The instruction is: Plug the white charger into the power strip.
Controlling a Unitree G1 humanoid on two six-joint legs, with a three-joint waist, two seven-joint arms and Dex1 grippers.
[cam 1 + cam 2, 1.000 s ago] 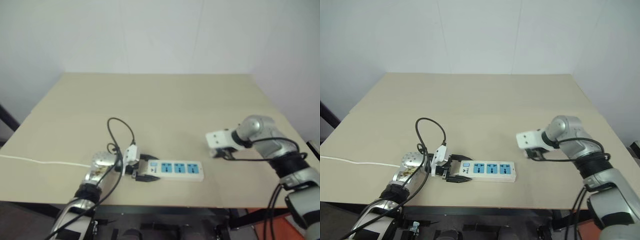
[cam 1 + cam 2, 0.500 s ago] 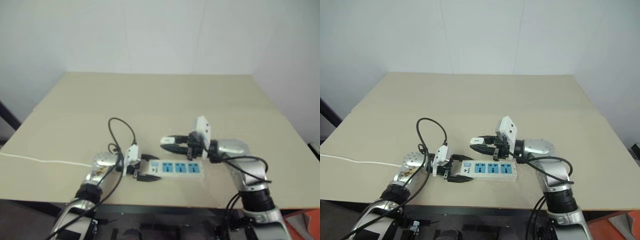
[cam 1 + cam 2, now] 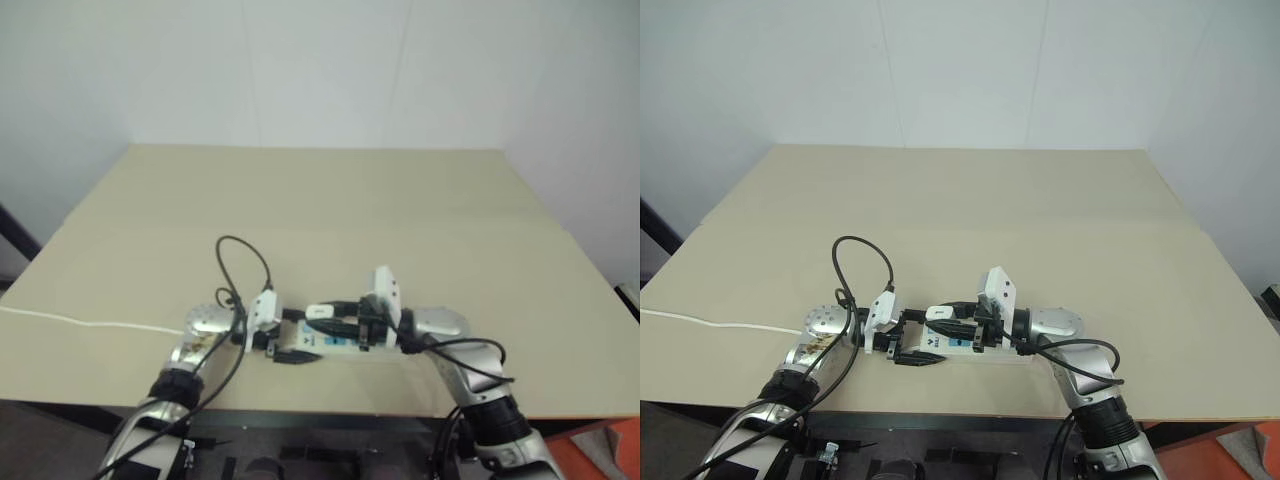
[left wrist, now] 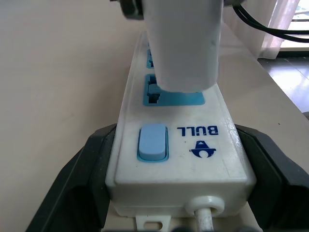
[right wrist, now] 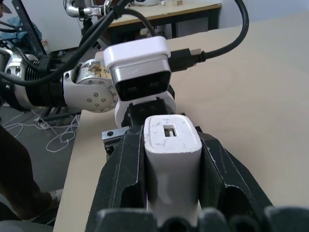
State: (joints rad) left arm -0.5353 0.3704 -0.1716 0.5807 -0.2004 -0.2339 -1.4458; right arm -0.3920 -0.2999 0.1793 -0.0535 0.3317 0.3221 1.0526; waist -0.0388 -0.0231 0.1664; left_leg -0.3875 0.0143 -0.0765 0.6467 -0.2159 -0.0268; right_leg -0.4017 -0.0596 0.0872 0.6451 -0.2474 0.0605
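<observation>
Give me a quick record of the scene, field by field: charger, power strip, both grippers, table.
white charger: held between the right gripper's fingers, just above the socket nearest the switch
power strip: flat on the table, switch end clamped by the left gripper
left gripper: shut on the power strip
right gripper: shut on the white charger
table: beige top; thin white cord runs off its left edge

Near the table's [image 3: 330, 210] front edge, the strip [image 4: 178, 145], lying left to right. At its left, switch end, the left gripper [image 3: 908, 345], one finger [image 4: 79, 181] on each side. Over the socket nearest the switch, the charger [image 4: 186, 43], just above or touching; contact unclear. Around the charger, the right gripper [image 5: 169, 179], reaching in from the right. Leftward from the strip's end, the cord [image 3: 90, 323], off across the table to its left edge.
</observation>
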